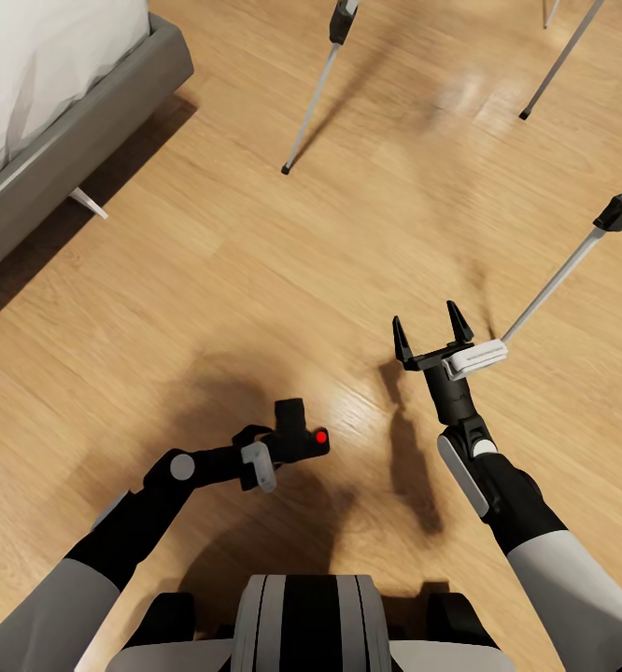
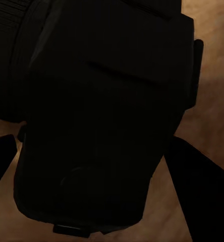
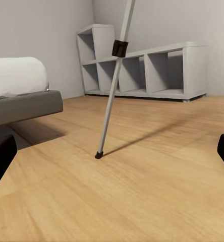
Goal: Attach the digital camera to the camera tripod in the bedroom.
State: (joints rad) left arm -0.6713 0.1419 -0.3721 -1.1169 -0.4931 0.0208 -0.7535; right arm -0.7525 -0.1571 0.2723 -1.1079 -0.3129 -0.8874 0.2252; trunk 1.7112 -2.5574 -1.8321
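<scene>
In the head view my left gripper (image 1: 275,446) is shut on the digital camera (image 1: 302,431), a small black body with its red button facing up, held low over the wood floor. In the left wrist view the camera (image 2: 102,111) is a dark mass between the two fingers (image 2: 198,191). My right gripper (image 1: 428,329) is open and empty, right beside the lower end of one silver tripod leg (image 1: 572,261). Two more tripod legs (image 1: 313,98) (image 1: 563,61) stand farther ahead. The right wrist view looks at one leg (image 3: 112,85) and its black foot. The tripod head is out of view.
A grey bed (image 1: 77,121) with white bedding fills the far left corner; it also lies low in the right wrist view (image 3: 21,101). A grey-white open shelf unit (image 3: 142,65) stands against the far wall. Bare wood floor (image 1: 208,280) spreads between me and the tripod legs.
</scene>
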